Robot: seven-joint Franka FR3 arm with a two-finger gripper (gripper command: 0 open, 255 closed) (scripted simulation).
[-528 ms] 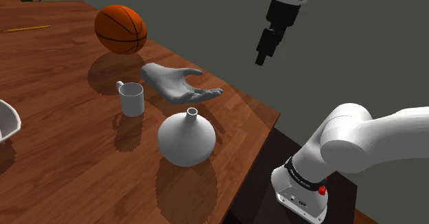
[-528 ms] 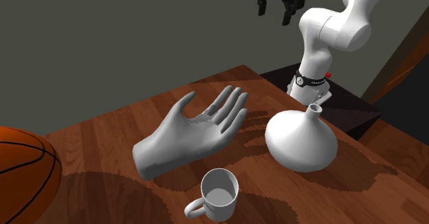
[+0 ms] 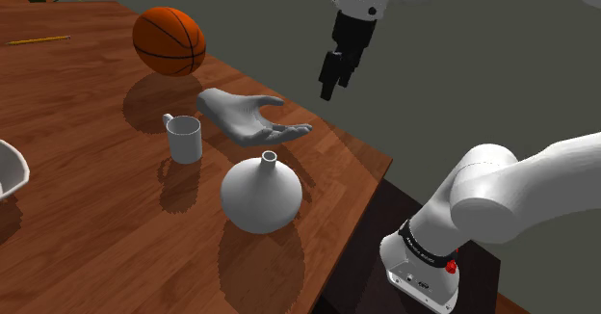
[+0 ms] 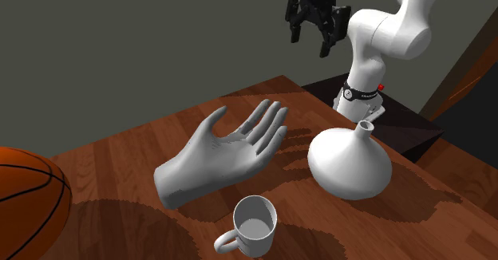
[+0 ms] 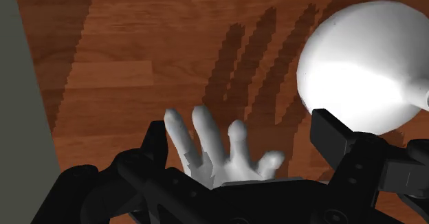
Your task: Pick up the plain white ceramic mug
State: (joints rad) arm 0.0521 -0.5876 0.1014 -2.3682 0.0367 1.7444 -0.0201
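Shifted toward the shoulder view's left since half a second ago, closer in over the table edge: black gripper (image 3: pixel 330 86), hanging high above the fingertips of a grey model hand (image 3: pixel 246 115). Fingers apart, nothing between them. Directly beneath in the wrist view, those pale fingertips, with a round white vase (image 5: pixel 364 64) off to one side. Standing upright on the wooden table (image 3: pixel 77 225), mouth up, well apart from the gripper: white mug (image 3: pixel 184 139). Placed beyond the model hand from the gripper, farther toward the shoulder view's left and much lower, near the heel of that hand, handle turned away from the vase. Likely needed next: travel across the model hand, then a descent over the mug's rim.
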